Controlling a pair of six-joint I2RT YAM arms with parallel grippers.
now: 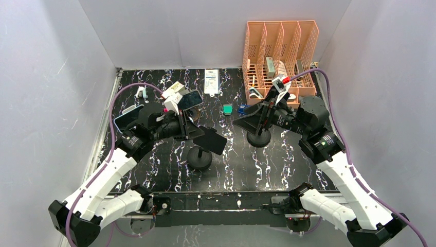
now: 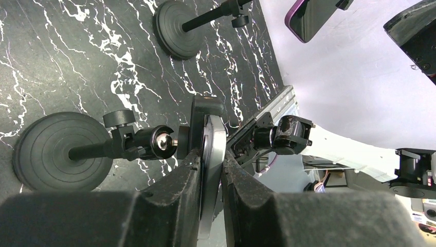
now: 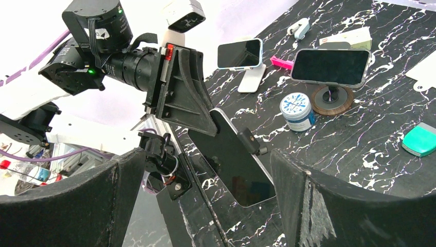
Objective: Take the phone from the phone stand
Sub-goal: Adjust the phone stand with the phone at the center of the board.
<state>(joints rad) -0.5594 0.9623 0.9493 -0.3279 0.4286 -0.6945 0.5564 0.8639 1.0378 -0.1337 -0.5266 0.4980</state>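
On the counter point(image 1: 247, 170) the phone stand point(image 1: 199, 157) is seen with the phone point(image 3: 239, 159) mounted on it, long axis in line with the left tool point(image 2: 211, 159), which is closed narrowly on the phone's end (the nearer arm). The right tool point(image 1: 246, 119) is held wide, empty, right of the stand.

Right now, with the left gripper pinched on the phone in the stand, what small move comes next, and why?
Probably a release and short back-off with the left gripper, leaving the phone in the stand's cradle. Its fingers pinch the phone's edge, yet the cradle hugs the phone, so it is not free. The right gripper hangs open, holding nothing.
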